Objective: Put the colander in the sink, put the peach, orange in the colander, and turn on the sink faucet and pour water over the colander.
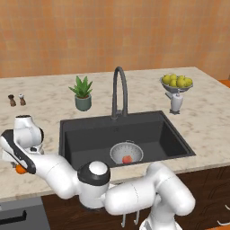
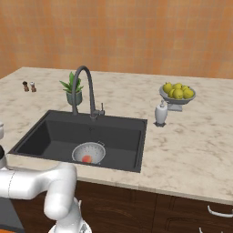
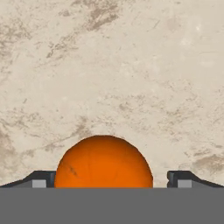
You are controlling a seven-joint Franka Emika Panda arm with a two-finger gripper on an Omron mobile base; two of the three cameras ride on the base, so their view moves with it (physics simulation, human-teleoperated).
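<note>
Hand view has the orange [image 3: 103,162] sitting right between the two fingertips [image 3: 38,180], which are spread wider than the fruit with a small gap on the right side only, so the gripper [image 3: 109,181] is wide open and not squeezing it, marble counter [image 3: 113,65] behind. Left base view shows the colander [image 1: 126,152] in the sink [image 1: 90,132] at about 6 o'clock from the faucet [image 1: 119,92], peach [image 1: 127,159] inside, and the orange way off around 9 o'clock from the colander.

The orange [image 3: 103,162] is cut off at 6 o'clock in the hand view; in the left base view, the arm hides part of it.
</note>
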